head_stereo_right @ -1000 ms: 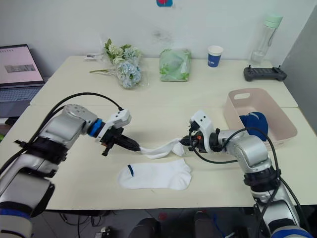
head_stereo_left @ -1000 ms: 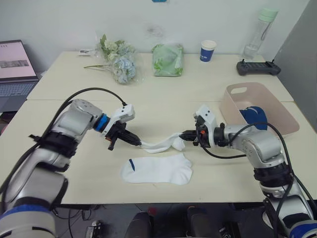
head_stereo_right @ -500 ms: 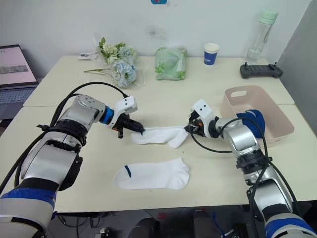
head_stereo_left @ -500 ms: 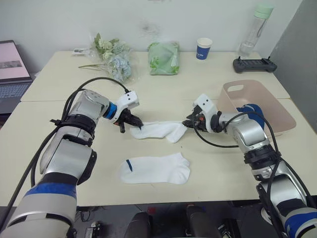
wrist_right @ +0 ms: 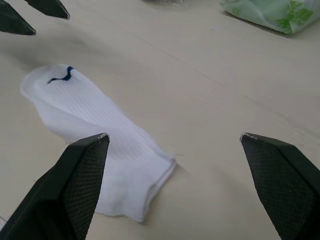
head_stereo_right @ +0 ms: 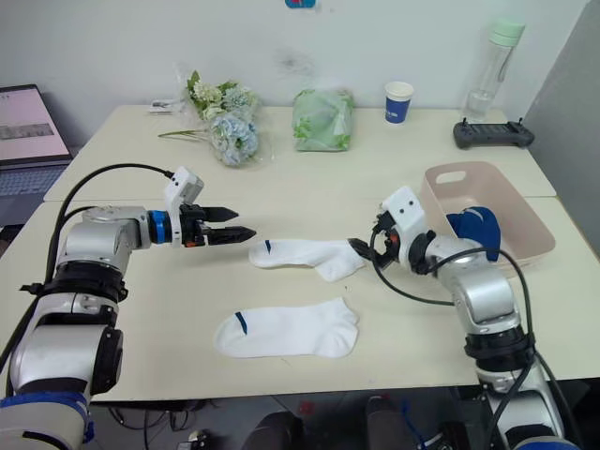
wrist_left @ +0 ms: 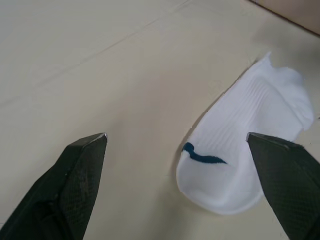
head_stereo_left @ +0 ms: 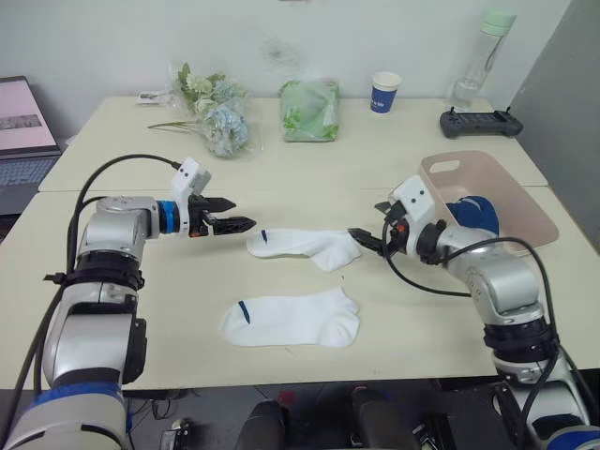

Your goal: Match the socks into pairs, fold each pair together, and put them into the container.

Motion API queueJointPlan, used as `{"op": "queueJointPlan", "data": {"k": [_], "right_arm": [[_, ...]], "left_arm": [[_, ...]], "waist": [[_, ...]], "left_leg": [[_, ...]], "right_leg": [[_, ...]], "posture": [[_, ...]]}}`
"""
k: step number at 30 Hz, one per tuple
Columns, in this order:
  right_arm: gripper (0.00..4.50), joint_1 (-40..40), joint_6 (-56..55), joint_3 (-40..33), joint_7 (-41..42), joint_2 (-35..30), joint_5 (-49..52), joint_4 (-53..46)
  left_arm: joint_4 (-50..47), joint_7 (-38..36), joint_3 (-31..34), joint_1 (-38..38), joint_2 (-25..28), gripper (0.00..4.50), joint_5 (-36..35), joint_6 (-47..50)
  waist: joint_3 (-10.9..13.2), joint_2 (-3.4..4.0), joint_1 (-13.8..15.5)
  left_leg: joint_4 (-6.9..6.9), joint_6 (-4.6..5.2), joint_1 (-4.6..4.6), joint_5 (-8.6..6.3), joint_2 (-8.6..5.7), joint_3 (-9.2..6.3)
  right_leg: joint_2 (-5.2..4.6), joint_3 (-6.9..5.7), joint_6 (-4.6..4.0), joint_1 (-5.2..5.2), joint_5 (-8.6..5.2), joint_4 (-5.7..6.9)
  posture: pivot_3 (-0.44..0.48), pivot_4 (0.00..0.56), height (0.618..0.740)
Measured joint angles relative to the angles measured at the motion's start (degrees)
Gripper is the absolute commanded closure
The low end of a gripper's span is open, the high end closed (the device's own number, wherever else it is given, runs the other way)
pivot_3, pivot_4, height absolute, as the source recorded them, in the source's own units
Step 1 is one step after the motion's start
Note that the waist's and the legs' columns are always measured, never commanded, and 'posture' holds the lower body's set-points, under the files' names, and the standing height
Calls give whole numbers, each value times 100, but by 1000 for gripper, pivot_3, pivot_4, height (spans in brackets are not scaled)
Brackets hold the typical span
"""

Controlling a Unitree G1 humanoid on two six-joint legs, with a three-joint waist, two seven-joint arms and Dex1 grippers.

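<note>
Two white socks lie flat on the table. The farther sock (head_stereo_left: 305,246) stretches between my grippers, its dark toe mark toward the left. The nearer sock (head_stereo_left: 291,319) lies in front of it. My left gripper (head_stereo_left: 239,214) hovers open just left of the farther sock's toe, apart from it. In the left wrist view the farther sock (wrist_left: 245,150) lies ahead of the spread fingers. My right gripper (head_stereo_left: 368,228) is open at that sock's cuff end, holding nothing. The pink container (head_stereo_left: 525,202) stands at the right with dark blue socks (head_stereo_left: 473,211) inside.
Along the back of the table stand a bunch of flowers (head_stereo_left: 211,112), a green bag (head_stereo_left: 309,111), a blue-and-white paper cup (head_stereo_left: 385,92), a bottle (head_stereo_left: 478,56) and a black controller (head_stereo_left: 481,123). A laptop (head_stereo_left: 23,131) sits at the far left.
Both grippers have opened and let go of the white sock they held stretched between them. It now lies flat on the table, and both grippers have drawn back from its ends.
</note>
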Motion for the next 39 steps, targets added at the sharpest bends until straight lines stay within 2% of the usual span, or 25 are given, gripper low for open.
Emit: {"op": "queueJointPlan", "data": {"k": [5, 10, 11, 14, 19, 21, 25, 26, 31, 35, 39], "right_arm": [[0, 333, -30, 50, -739, 592, -210, 51], [0, 486, -134, 68, -1114, 816, -425, 350], [0, 534, -142, 112, -1160, 826, -454, 439], [578, 556, -176, 287, -1159, 786, -555, 574], [2241, 556, -314, 613, -947, 681, -663, 573], [3038, 553, -353, 724, -895, 663, -677, 572], [4414, 529, -218, 680, -815, 755, -566, 500], [4500, 510, -164, 634, -810, 765, -504, 444], [4500, 293, 216, 200, -650, 561, -162, 135], [4500, 241, 756, -88, -394, 353, 328, -476], [4500, 259, 1706, -456, -158, 254, 1176, -1402]], "left_arm": [[-632, 876, 28, 611, -512, 32, -47, 493], [-859, 1216, -61, 757, -535, 32, 18, 432], [-900, 1246, -65, 793, -535, 204, 14, 433], [-997, 1281, -106, 865, -532, 924, 27, 447], [-1362, 1299, -210, 1118, -543, 2424, 45, 524], [-1473, 1347, -217, 1189, -599, 3095, 36, 563], [-1643, 1407, -169, 1280, -654, 4287, -76, 664], [-1643, 1414, -167, 1287, -654, 4468, -102, 680], [-1802, 1488, 160, 1293, -608, 4468, -465, 912], [-2901, 1326, 604, 1501, -211, 4468, -1125, 1518], [-4064, 1398, 1154, 2046, 72, 4468, -1929, 2564]], "waist": [[-1, 0, 20], [-11, 2, 25], [-11, 2, 23], [-12, 4, 21], [-43, 19, 13], [-44, 19, 16], [-44, 19, 23], [-44, 19, 23], [-43, 18, 27], [-43, 19, -6], [-42, 21, -20]], "left_leg": [[0, -5, -1, 3, -2, 6], [-6, -2, 18, 1, -1, 17], [-6, -2, 20, 1, -2, 21], [-6, 0, 23, 0, -2, 23], [-7, 1, 25, -1, -2, 21], [-7, 2, 36, -1, -2, 16], [-7, 2, 34, -1, -3, 10], [-7, 2, 34, -1, -3, 10], [-6, 2, 30, -1, -1, 6], [-13, 1, 28, -2, 5, -2], [-14, 3, 30, -2, 6, -9]], "right_leg": [[-1, 1, -1, -1, 1, -3], [0, 0, -1, 5, 1, 0], [1, 0, -1, 5, 1, 1], [3, 1, -1, 5, 1, 3], [4, -1, 0, 15, 0, -6], [4, -2, 0, 31, 0, -14], [3, -2, 0, 35, 0, -18], [3, -2, 0, 34, 0, -17], [3, -2, 0, 32, 0, -17], [3, 0, -1, 30, 0, -21], [3, -3, -1, 35, 0, -20]], "posture": [[0, 150, 740], [0, 150, 740], [0, 150, 740], [0, 150, 740], [0, 150, 740], [0, 150, 740], [0, 150, 740], [0, 150, 740], [0, 150, 740], [0, 150, 740], [0, 150, 740]]}}
